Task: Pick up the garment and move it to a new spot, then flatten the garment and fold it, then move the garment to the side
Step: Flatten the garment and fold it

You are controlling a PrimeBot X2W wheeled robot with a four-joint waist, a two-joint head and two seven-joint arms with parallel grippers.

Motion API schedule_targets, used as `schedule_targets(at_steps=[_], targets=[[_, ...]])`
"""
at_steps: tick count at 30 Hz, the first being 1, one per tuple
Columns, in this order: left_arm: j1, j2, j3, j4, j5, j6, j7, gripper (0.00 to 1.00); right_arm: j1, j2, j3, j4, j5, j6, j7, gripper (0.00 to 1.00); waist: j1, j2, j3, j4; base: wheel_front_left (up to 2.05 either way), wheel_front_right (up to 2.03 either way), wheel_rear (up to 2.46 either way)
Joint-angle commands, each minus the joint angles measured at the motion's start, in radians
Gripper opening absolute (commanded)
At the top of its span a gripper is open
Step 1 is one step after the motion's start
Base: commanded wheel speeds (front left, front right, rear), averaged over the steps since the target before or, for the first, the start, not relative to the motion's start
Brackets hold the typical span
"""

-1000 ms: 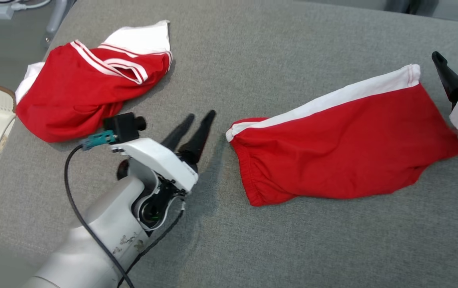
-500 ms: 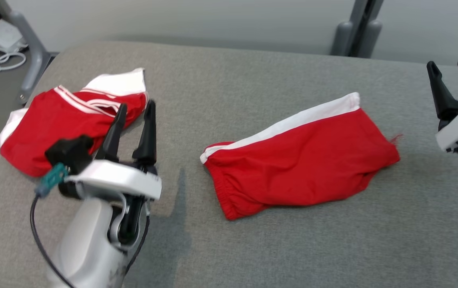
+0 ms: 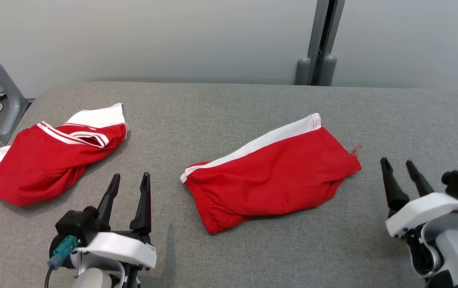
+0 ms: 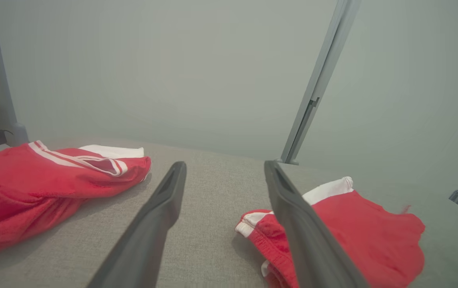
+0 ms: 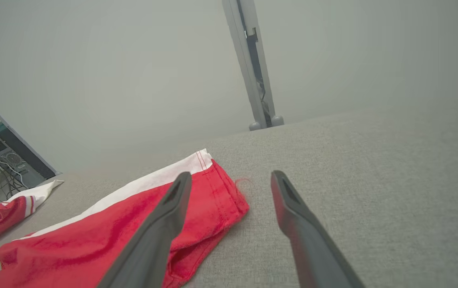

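I'm seeing the jersey [image 3: 45,164] lying crumpled at the far left of the surface [image 3: 229,108], ahead and to the left of my left end effector [image 3: 131,176]. Its long axis is slanting from near-left to far-right. That arm is sitting nearer, hovering low with its fingers apart and pointing forward. The right end effector [image 3: 396,162] is gaping too, waiting to the right of the shorts [image 3: 269,176].

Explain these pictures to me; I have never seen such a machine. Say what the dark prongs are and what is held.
It is a two-armed robot. The wide picture comes from a camera on its head; the other two from cameras on its wrists, looking along each gripper's two dark fingers. On the grey padded surface lie the garment, a crumpled red-and-white shirt at the left, and red shorts in the middle. The left gripper and right gripper are open, holding nothing.
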Motion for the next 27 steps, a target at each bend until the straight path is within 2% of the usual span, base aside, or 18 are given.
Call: schedule_targets(at_steps=[1, 8, 17, 27], targets=[[0.016, 0.005, -0.006, -0.002, -0.019, 0.007, -0.005, 1.0, 0.014, 0.007, 0.012, 0.029, 0.032, 0.0, -0.001, 1.0, 0.0, 0.0, -0.007, 0.002, 0.0, 0.0, 0.0], [0.011, 0.005, -0.027, 0.005, -0.027, 0.009, -0.005, 1.0, -0.01, 0.014, 0.033, 0.105, 0.138, 0.0, 0.005, 1.0, 0.0, 0.0, -0.008, 0.032, 0.0, 0.0, 0.0], [0.005, 0.004, -0.043, 0.017, -0.089, 0.013, -0.005, 1.0, -0.068, 0.017, 0.055, 0.207, 0.301, 0.0, 0.136, 1.0, 0.0, 0.0, 0.008, 0.091, 0.0, 0.0, 0.0], [-0.017, 0.004, -0.056, 0.023, -0.088, 0.012, -0.005, 1.0, -0.182, 0.021, 0.025, 0.408, 0.368, 0.0, 0.24, 1.0, 0.0, 0.0, 0.043, 0.171, 0.0, 0.0, 0.0]])
